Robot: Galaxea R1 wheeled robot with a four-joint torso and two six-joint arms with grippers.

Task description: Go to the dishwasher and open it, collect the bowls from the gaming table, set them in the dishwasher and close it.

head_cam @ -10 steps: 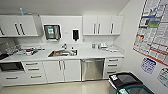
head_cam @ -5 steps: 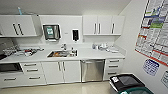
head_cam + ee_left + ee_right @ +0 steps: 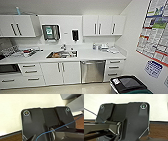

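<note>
dishwasher (image 3: 92,71) closed, steel front facing camera

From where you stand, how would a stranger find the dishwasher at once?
Look along the white counter to the sink. Under the counter, just right of the sink's cupboard doors, sits the dishwasher. It is the one steel-fronted panel among white doors and drawers, with a bar handle across its top.

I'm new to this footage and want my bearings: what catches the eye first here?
In the head view, a white kitchenette fills the wall, and the steel-fronted dishwasher stands out, shut, under the counter just right of the sink. A dark paper-towel dispenser hangs on the wall above the sink. A large colourful poster covers the right wall, with a black-lidded bin below it.
</note>
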